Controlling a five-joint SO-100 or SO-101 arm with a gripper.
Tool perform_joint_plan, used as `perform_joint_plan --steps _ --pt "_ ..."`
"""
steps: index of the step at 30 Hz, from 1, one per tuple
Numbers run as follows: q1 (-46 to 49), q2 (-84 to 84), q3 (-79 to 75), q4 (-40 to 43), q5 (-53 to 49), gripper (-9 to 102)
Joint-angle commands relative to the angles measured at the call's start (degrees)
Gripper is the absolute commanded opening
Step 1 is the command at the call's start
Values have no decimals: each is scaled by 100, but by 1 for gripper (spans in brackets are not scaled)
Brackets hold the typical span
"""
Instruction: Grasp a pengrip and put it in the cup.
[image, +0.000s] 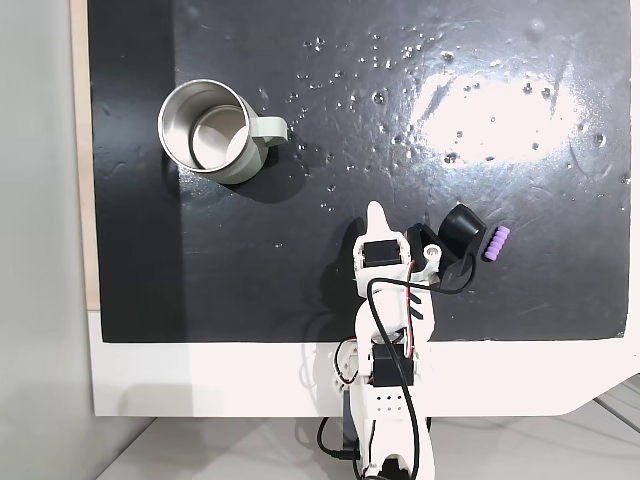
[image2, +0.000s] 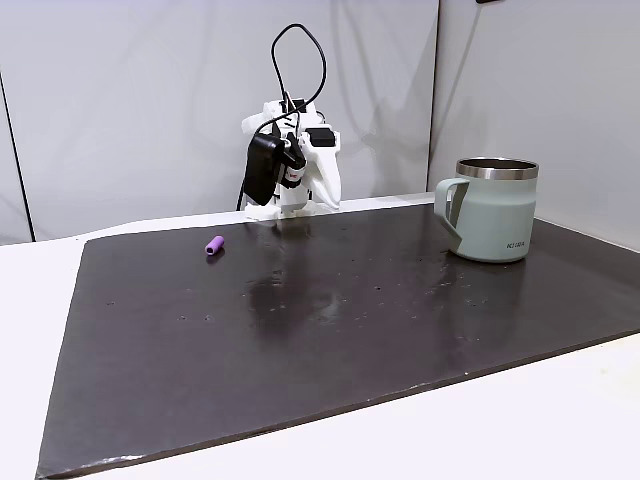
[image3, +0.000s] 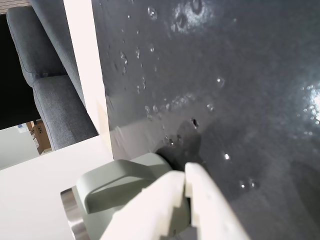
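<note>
One small purple pengrip lies on its side on the black mat, well apart from the cup. From above, the cup stands upright toward the mat's upper left with its handle pointing right, and the pengrip sits far off to its lower right, just beside a black rounded part on the arm. In the side-on fixed view the pengrip is well to the left of the cup, with the folded white arm behind and between them at the mat's far edge.

The gripper is folded in over the arm's base, its white tip pointing up the mat toward the cup's side. In the wrist view its two white fingers lie pressed together with no gap and nothing between them, and the cup's pale handle shows behind them.
</note>
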Motion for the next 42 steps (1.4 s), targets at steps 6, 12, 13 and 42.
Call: perform_joint_plan --steps 6,12,13,42 --pt "97 79 -9 44 -211 0" --pt "44 79 -9 44 -272 0" --pt "18 79 -9 44 -308 0" --pt "2927 -3138 -3366 976 1055 0"
